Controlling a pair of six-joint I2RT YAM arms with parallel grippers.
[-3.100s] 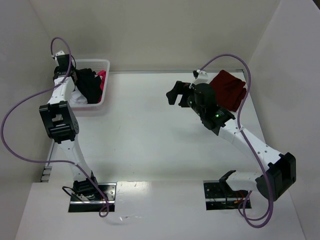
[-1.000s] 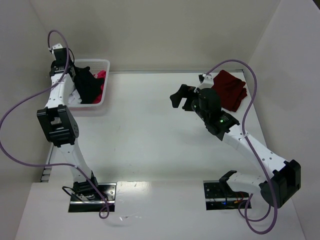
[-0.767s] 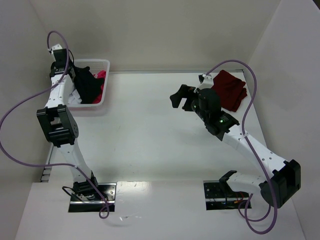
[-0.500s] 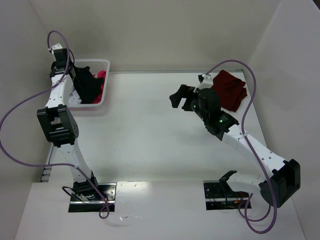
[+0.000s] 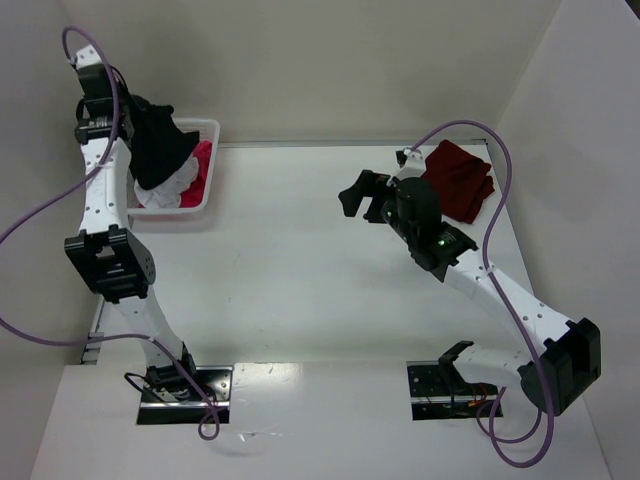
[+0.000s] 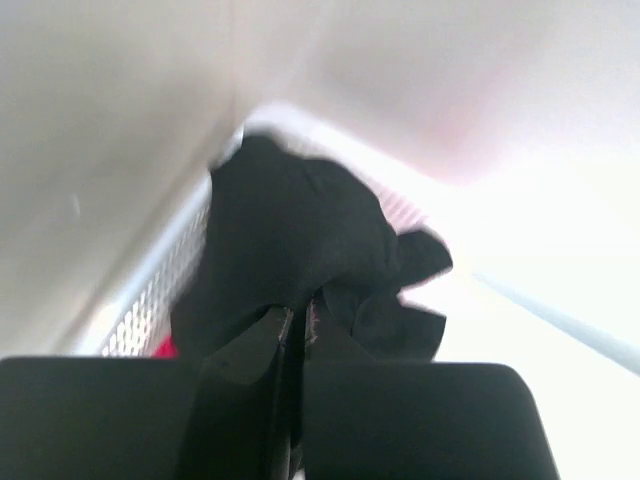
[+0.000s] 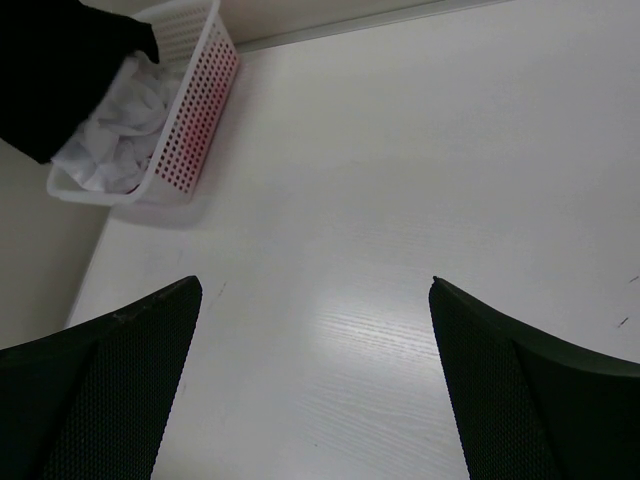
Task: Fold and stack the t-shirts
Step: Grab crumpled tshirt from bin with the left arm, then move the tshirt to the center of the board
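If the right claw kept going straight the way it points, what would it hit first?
Probably the bare table; the open right claw seems angled down at it. The white basket sits farther on, to one side.

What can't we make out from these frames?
- Top view: the black t-shirt hanging from the left pincer covers part of the basket; shirt count inside unreadable.
- Top view: the right arm hides the maroon t-shirt's left edge.
- Left wrist view: blurred; cloth detail and grip depth unclear.
- Right wrist view: the top-left edge cuts off the black t-shirt.
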